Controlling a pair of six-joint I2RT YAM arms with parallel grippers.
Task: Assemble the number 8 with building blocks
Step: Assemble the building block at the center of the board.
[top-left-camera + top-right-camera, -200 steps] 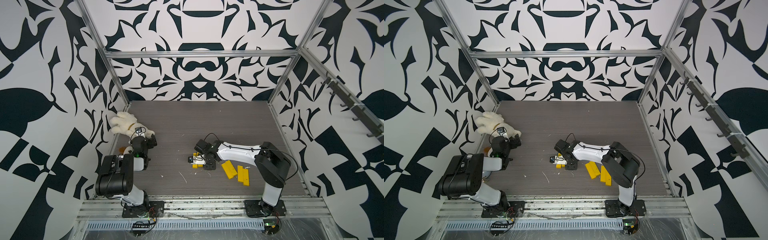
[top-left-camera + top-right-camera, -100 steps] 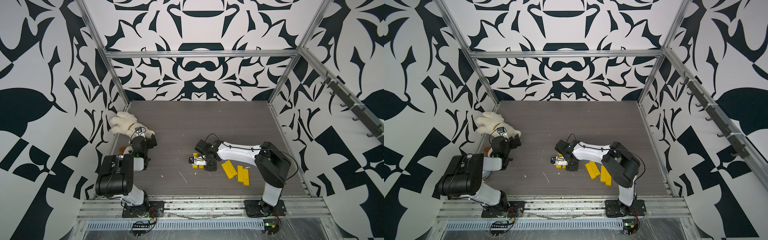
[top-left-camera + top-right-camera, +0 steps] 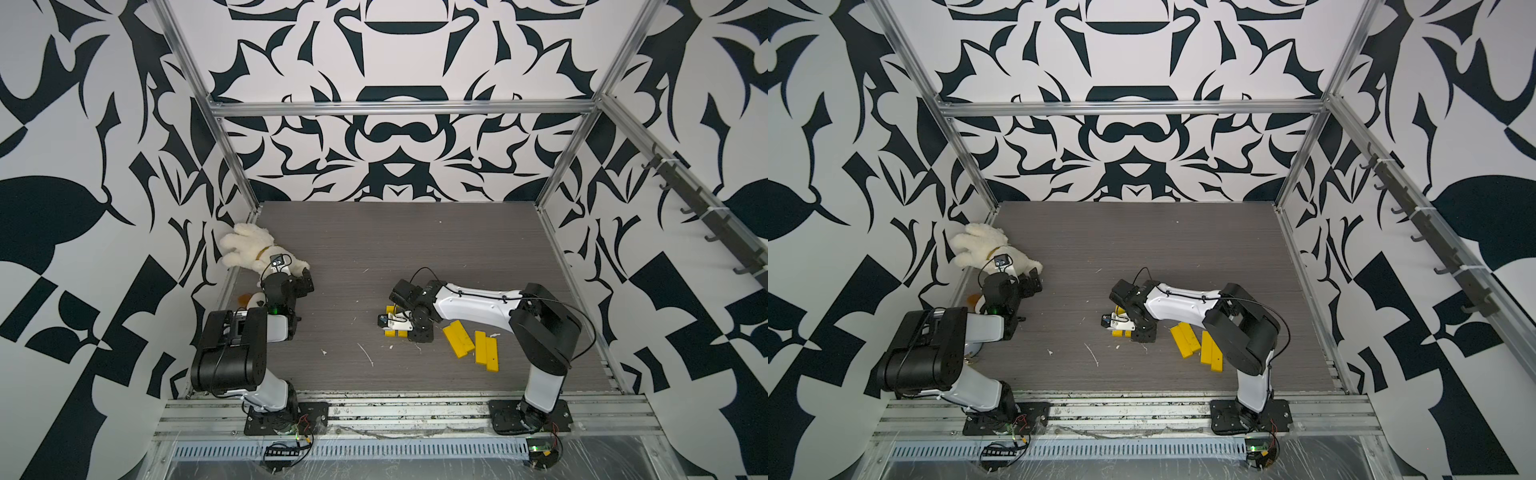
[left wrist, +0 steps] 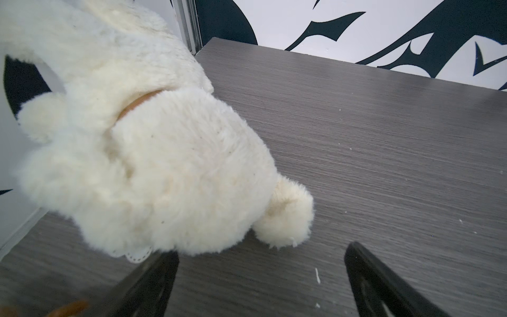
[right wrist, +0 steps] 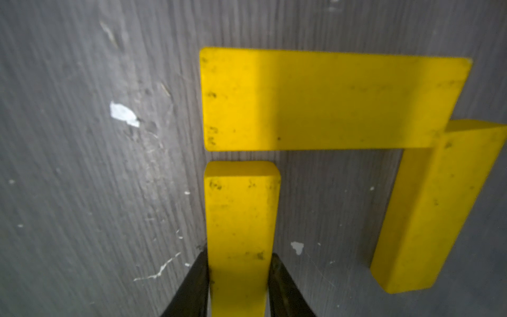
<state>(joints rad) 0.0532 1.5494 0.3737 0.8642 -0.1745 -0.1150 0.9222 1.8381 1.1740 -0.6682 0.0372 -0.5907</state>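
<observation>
While my right hand (image 5: 238, 256) sits low near the middle of the worktop (image 3: 415, 249), its fingers are narrow and pressed to both long sides of one yellow bar (image 5: 241, 214). That bar's far end stops just short of a crosswise bar (image 5: 323, 101), and a third bar (image 5: 428, 203) meets the crosswise bar's other end, giving three sides of a square. More loose bars (image 3: 458, 338) lie beside my right arm; my left hand (image 4: 262, 248) is spread wide, empty, just beside the white plush toy (image 4: 131, 153).
</observation>
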